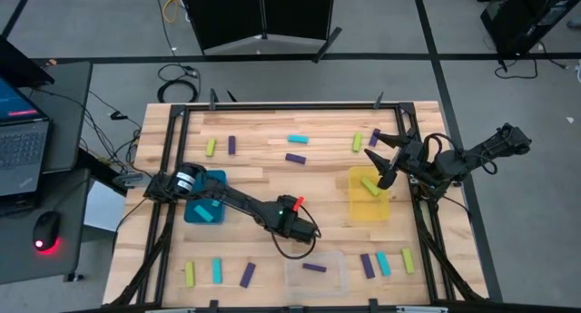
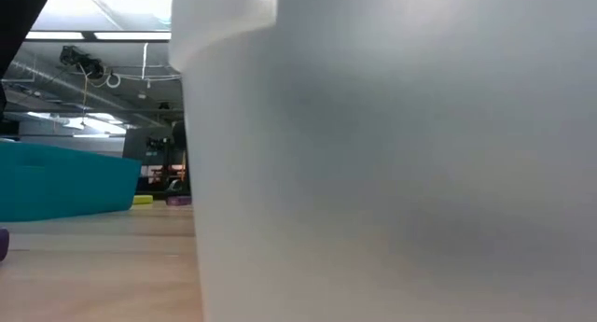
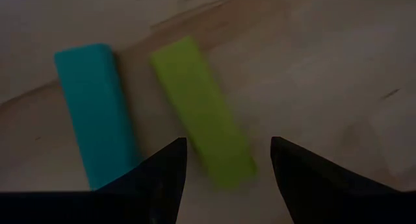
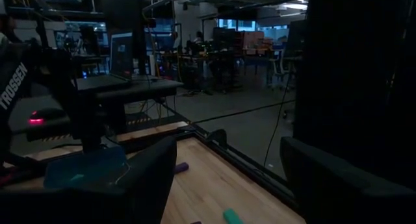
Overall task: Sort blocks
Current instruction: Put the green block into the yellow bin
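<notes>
Blocks: we see loose blocks (image 1: 297, 139) in cyan, purple and yellow-green scattered over the wooden table (image 1: 272, 172), along its far edge and its near corners. Most are not yet in a bin.
Left gripper: the left gripper (image 3: 227, 143) hangs low over the table, its fingers spread and empty, straddling one end of a yellow-green block (image 3: 201, 113).
Neighbour: a cyan block (image 3: 94, 113) lies just beside the green one, nearly parallel and apart from it.
Risk at the grasp: we judge that the finger on the cyan side could land on or nudge that block. The cause would be the narrow gap between the two.
Risk of slip: the jaws sit near the block's end rather than its middle, so we expect it could pivot or drop once lifted.
Right gripper: the right gripper (image 1: 378, 165) hovers over the yellow bin (image 1: 368, 209), spread wide and carrying nothing.
Risk of collision: both arms reach toward the table's middle. We think a carry to the yellow bin could meet the right arm there.
Bins: the teal bin (image 1: 192, 215) sits under the left arm, and the clear bin (image 1: 334, 278) is near the front edge. A hasty swing could clip either one.
</notes>
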